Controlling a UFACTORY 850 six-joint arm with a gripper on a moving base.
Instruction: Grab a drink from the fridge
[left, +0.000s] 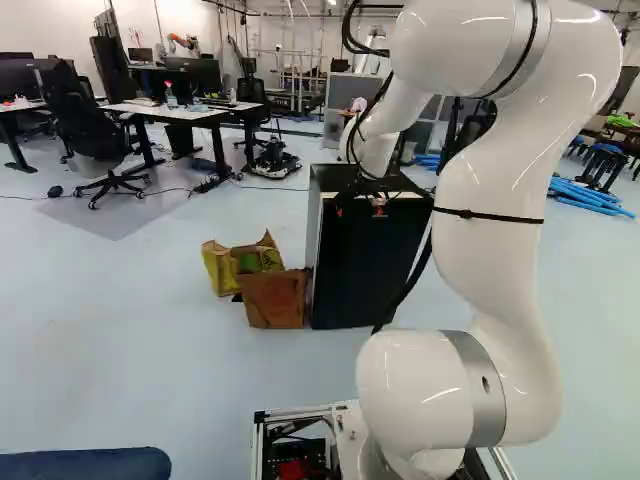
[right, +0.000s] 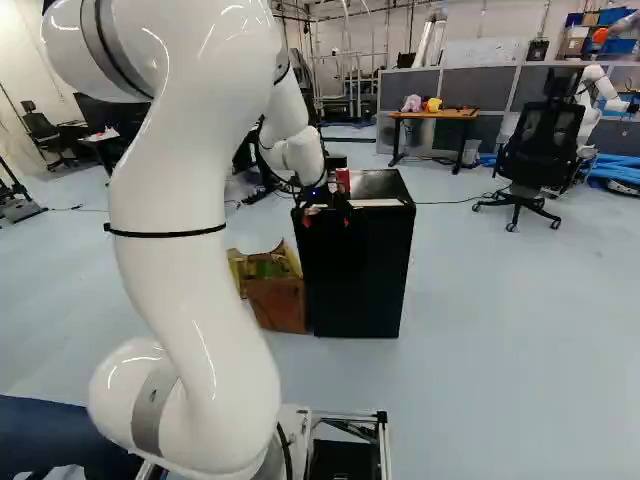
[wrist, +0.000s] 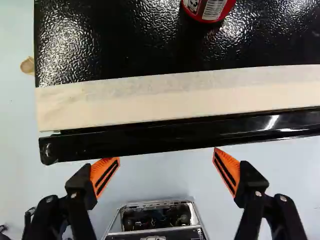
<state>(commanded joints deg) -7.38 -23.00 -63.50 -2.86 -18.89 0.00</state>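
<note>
Can (wrist: 210, 9) ahead of parted jaws.

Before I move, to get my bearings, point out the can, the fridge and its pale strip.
Can (wrist: 209, 10): wrist view, side wall.
Fridge (right: 360, 270): right base view, face towards the base.
Pale strip (wrist: 175, 95): wrist view, middle.

See a yellow-and-green bag (left: 222, 270) on the floor (left: 120, 380), just behind a brown bag (left: 275, 303), and a bottle (left: 171, 98) set in from the edges of a white desk (left: 190, 113), with a black wheeled chair (left: 78, 115) near that desk's left corner. In the right base view, find a pinkish toy (right: 412, 103) towards the left edge of a wooden table (right: 458, 113), beside a yellow object (right: 433, 105). Notice a second wheeled chair (right: 542, 145) to the table's right, near blue hoses (right: 618, 168).
</note>
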